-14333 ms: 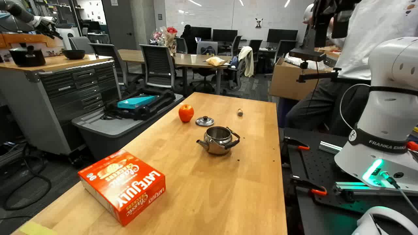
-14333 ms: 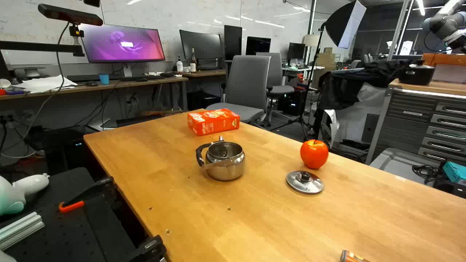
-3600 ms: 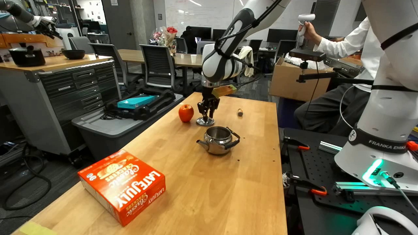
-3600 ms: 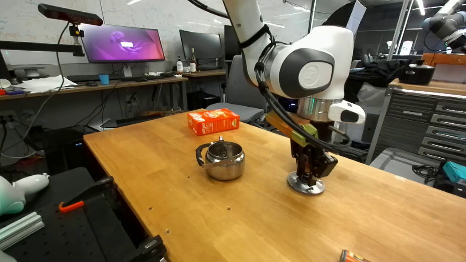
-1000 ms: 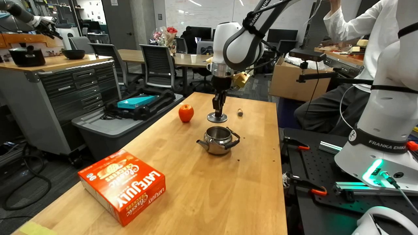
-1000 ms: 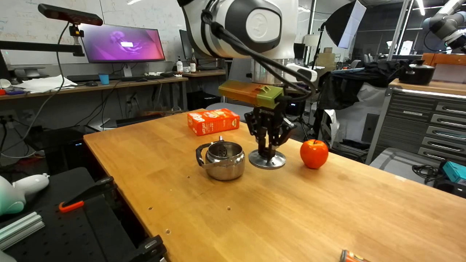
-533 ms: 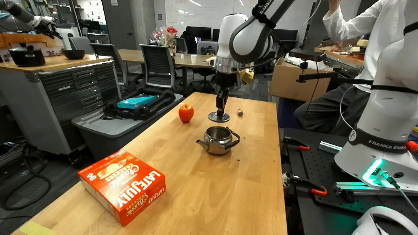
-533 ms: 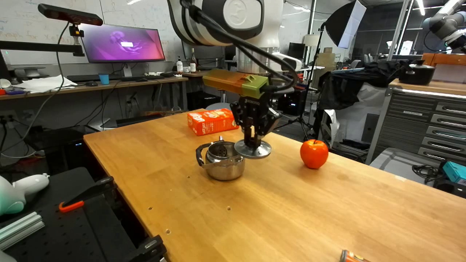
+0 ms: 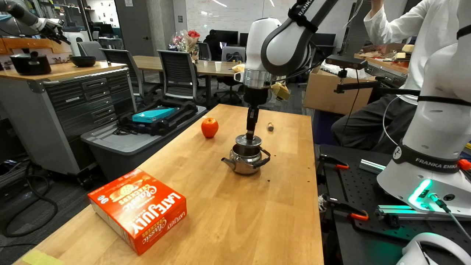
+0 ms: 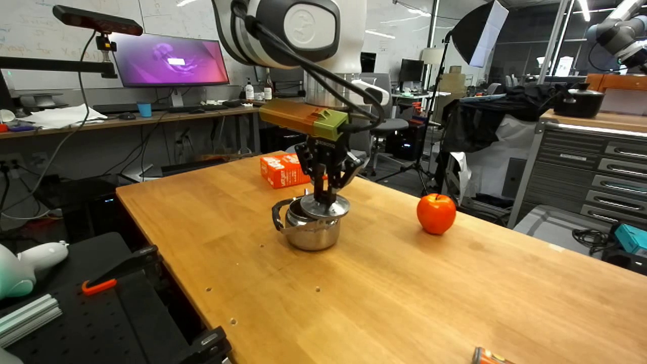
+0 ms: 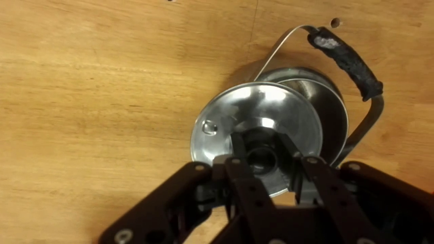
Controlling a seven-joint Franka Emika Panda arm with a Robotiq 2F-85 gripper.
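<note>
A silver lid (image 9: 240, 141) with a black knob hangs level, its knob pinched between the black fingers of my gripper (image 10: 326, 196). Below it stands the steel kettle (image 9: 245, 164), upright on the table. In the wrist view the lid (image 11: 271, 110) covers part of the kettle's mouth, off to one side; a dark crescent of the kettle (image 11: 334, 118) shows beside it. The gripper (image 11: 260, 139) hides part of the lid there. The black handle (image 11: 347, 62) leans away from the lid. Whether lid and rim touch, I cannot tell.
A red apple (image 10: 436, 214) stands on the wooden table (image 9: 279, 221). An orange cracker box (image 9: 138, 208) lies nearer the camera in an exterior view, partly hidden behind the gripper in an exterior view (image 10: 283, 172). A small cylinder (image 9: 270, 127) lies near the table's far end.
The lid lay on the table near the apple at first, with the gripper absent. The gripper took its knob, raised it and carried it over the kettle. The kettle has stayed put.
</note>
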